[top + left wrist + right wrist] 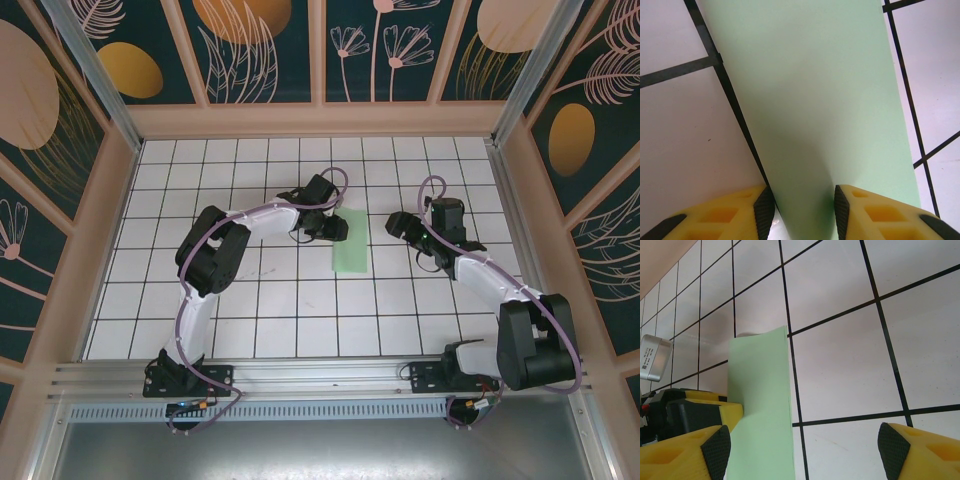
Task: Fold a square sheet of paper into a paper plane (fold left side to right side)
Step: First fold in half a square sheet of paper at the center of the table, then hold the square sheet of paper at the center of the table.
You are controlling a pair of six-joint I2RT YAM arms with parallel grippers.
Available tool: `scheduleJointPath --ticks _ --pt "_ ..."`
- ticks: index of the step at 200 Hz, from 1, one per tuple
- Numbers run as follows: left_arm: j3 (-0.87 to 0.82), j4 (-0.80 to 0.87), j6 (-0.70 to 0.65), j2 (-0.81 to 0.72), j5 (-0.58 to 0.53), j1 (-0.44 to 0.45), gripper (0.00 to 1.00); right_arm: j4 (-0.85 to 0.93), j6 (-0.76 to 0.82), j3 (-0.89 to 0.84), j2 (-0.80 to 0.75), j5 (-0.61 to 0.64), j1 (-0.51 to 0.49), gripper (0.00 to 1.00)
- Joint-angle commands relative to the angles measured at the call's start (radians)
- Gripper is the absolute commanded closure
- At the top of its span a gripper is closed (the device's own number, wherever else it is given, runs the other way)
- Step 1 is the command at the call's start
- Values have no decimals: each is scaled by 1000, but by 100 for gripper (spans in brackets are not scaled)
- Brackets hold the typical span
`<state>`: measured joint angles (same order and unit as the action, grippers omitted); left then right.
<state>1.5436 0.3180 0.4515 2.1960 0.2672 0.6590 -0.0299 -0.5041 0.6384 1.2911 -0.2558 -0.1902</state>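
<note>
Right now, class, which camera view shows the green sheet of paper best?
The top external view: the sheet of paper shows nearly its whole outline. The left wrist view crops it close up; the right wrist view cuts off its near end.

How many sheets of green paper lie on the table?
1. The green paper lies near the middle of the table, its far left corner under the left gripper.

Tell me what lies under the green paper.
The green paper lies on the white tiled table; grid lines run under its edges. Anything between paper and tiles is covered.
</note>
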Motion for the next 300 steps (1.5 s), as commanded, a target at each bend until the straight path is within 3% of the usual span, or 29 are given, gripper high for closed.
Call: scheduleJointPath --ticks 1,95,114,165,198,300 --pt "-39 -3 -22 51 -54 6 57 -17 4 -19 -16 -10 7 19" --pt "-39 -4 -18 54 -55 6 57 -51 -13 -19 14 -77 5 22" --pt "-38 -5 -17 54 -55 6 57 -81 -30 -11 53 -123 -8 34" --pt "-42 -2 -16 53 -60 6 57 -127 -51 69 212 -157 -88 82" --pt "-40 -3 -14 53 -59 6 57 -133 -50 125 311 -153 -118 98" --pt "-37 0 -11 55 -60 5 57 -91 -10 227 495 -138 -153 100"
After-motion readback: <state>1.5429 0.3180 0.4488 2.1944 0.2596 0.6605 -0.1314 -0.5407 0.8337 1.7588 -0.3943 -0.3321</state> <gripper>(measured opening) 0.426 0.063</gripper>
